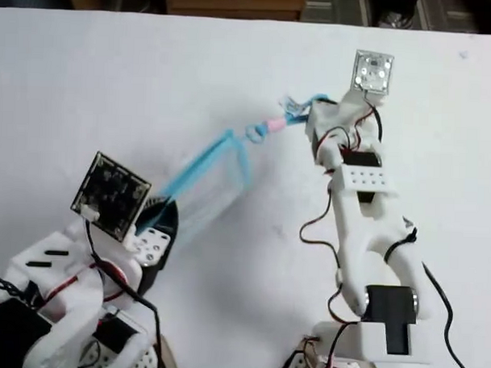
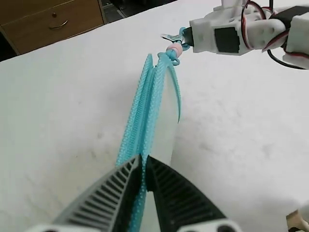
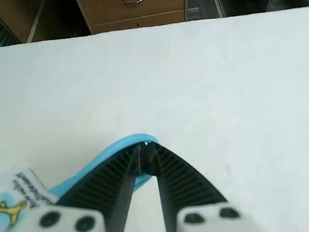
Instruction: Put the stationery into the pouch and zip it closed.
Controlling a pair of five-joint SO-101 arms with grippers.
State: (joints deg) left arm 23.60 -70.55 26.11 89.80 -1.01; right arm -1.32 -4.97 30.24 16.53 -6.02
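A clear pouch (image 1: 209, 191) with a light-blue zipper edge (image 2: 145, 106) lies stretched across the white table between my two arms. My left gripper (image 2: 143, 160) is shut on the near end of the zipper edge, and it also appears at the lower left of the high view (image 1: 167, 204). A pink bead (image 1: 273, 126) and a blue pull cord (image 3: 126, 145) lead from the pouch's far end. My right gripper (image 3: 146, 146) is shut on that cord, and it stands past the bead (image 2: 174, 50) in the left wrist view (image 2: 185, 36). I cannot make out what the pouch holds.
A white tag (image 3: 24, 188) hangs beside the right gripper's fingers. A wooden drawer cabinet (image 1: 234, 1) stands beyond the table's far edge. Bare white tabletop (image 1: 112, 82) spreads to the left of the pouch and behind it.
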